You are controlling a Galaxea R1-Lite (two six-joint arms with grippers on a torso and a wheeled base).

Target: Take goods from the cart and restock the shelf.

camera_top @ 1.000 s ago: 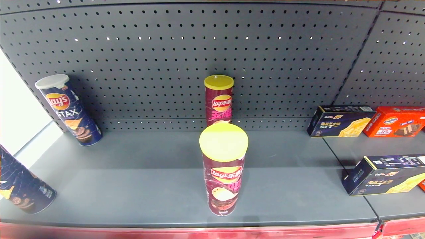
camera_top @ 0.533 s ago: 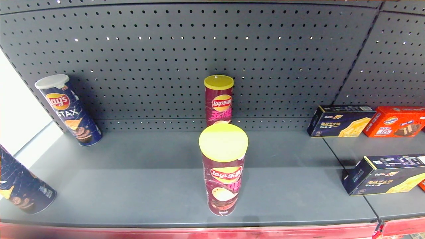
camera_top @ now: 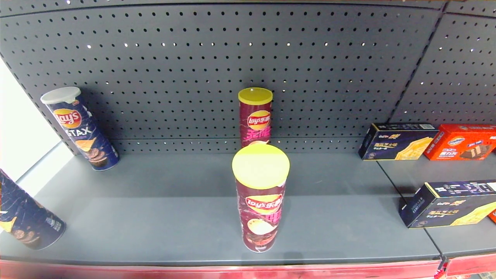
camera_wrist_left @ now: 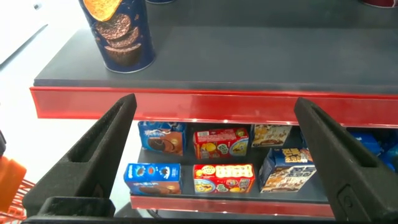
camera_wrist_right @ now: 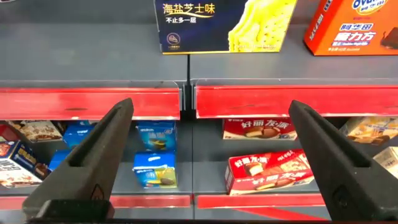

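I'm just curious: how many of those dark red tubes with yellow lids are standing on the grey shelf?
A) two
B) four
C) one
A: two stand upright on the shelf, the front tube near its edge and the rear tube straight behind it, close to the pegboard.
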